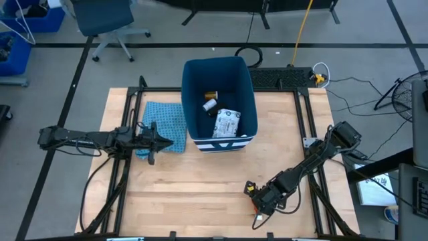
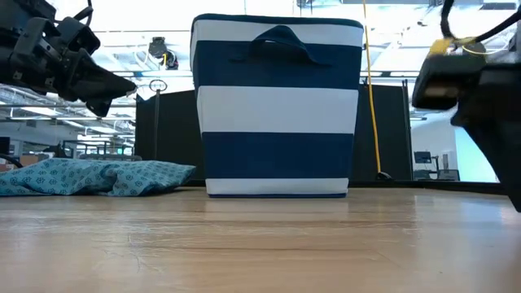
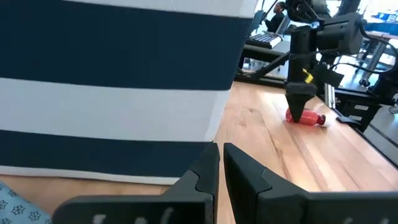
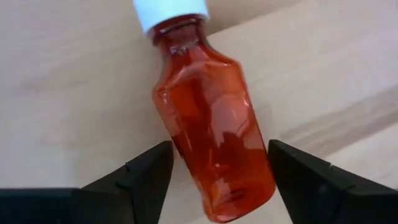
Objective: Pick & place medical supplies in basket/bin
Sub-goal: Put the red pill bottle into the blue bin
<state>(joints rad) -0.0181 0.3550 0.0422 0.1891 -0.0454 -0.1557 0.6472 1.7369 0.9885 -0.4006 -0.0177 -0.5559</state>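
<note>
A red bottle with a white cap (image 4: 214, 134) lies on its side on the bare wood near the table's near right part (image 1: 249, 189) (image 3: 305, 117). My right gripper (image 4: 217, 171) points down over it, open, with one finger on each side of the bottle's body; I cannot tell whether they touch it. The dark-blue bin with white bands (image 1: 194, 100) (image 2: 277, 106) stands at the far middle. In it lie an orange pill bottle (image 1: 211, 95), a small white piece (image 1: 209, 106) and a white patterned packet (image 1: 227, 122). My left gripper (image 1: 152, 140) (image 3: 221, 165) hovers shut beside the bin.
A light blue cloth (image 1: 164, 120) (image 2: 89, 177) lies crumpled left of the bin, under my left gripper. The bin's striped wall (image 3: 112, 81) stands close in front of the left gripper. Bare wood spreads across the near half of the table (image 1: 194, 201).
</note>
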